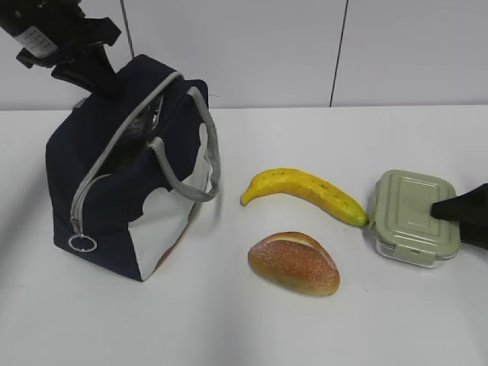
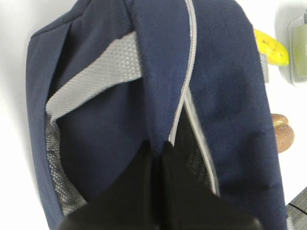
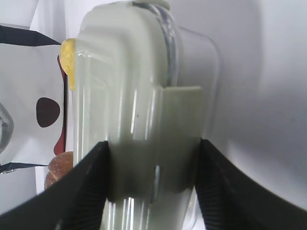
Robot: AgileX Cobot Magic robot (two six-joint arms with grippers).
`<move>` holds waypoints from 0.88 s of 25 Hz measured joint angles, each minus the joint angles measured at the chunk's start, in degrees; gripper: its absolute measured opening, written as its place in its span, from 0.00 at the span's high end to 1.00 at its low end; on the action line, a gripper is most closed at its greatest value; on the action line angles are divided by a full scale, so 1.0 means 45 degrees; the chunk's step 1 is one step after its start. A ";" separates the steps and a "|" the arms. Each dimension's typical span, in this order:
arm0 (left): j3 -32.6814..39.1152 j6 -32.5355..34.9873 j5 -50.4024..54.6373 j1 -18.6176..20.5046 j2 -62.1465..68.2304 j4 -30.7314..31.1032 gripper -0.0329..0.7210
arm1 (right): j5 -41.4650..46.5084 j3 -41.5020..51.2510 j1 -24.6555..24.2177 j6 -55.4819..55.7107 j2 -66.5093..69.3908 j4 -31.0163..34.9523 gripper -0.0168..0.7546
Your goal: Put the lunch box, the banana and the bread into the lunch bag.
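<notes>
Bread: the bread lies nearest on the white surface, free of both claws.
Banana: the banana lies just behind the bread, its tip close to the lunch box.
Lunch box: the lunch box sits at the right on the surface, green lid up.
Right claw: the right claw has a finger pressed on each side of the lunch box, gripping it.
Lunch bag: the lunch bag stands at the left, zipper undone, mouth gaping.
Left claw: the left claw, closed, pinches the bag's rear top edge.
</notes>
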 joint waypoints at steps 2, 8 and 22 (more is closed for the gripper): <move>0.0000 0.0000 0.0000 0.0000 0.0000 0.0000 0.96 | 0.0000 0.0000 0.0000 0.0000 0.0000 0.0000 0.47; 0.0000 0.0000 0.0000 0.0000 0.0000 0.0000 0.96 | 0.0022 0.0000 0.0000 0.0000 0.0000 0.0041 0.48; 0.0000 0.0000 0.0000 0.0000 0.0000 0.0000 0.96 | -0.0073 -0.0545 0.0000 0.0826 -0.0337 0.0028 0.48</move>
